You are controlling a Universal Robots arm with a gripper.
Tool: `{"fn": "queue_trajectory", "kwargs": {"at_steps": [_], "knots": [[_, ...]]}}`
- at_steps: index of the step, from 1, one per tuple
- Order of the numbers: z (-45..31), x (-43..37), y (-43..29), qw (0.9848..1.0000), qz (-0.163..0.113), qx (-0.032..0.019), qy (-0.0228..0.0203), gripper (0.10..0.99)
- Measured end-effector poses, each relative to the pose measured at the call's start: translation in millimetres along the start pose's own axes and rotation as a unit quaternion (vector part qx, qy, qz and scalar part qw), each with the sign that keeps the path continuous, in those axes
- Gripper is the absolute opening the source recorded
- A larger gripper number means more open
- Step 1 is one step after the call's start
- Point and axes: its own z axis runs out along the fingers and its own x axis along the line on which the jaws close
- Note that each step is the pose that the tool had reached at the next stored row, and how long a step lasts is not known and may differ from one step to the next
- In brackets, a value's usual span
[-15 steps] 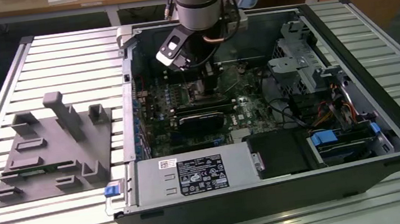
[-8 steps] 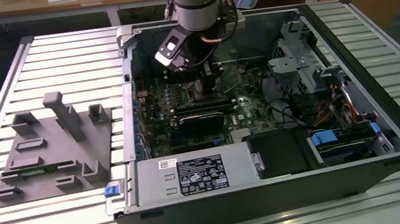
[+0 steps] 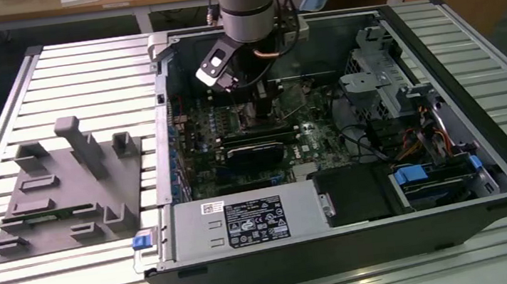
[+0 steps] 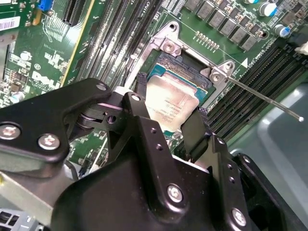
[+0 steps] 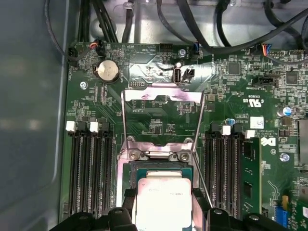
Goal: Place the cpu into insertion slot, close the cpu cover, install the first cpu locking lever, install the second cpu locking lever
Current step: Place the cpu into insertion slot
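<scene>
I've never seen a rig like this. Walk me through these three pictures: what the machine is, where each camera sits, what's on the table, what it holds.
The grey column is a robot arm reaching into an open computer case, which lies on a slatted table beside a grey fixture tray. That exterior view comes from a camera off the arm. The two wrist views come from cameras riding on the arm, facing the green motherboard. There the gripper pinches the cpu between two black fingers over the insertion slot. The cpu cover stands flipped open.
</scene>
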Motion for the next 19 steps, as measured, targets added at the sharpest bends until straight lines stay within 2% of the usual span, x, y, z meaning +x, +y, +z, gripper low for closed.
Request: {"fn": "queue_trajectory", "kwargs": {"at_steps": [8, 19], "knots": [[7.6, 0.1, -0.6, 1.0000, 0.000, 0.0000, 0.0000, 0.537], [12.0, 1.1, -1.0, 1.0000, 0.005, 0.0000, 0.0011, 0.537]]}}
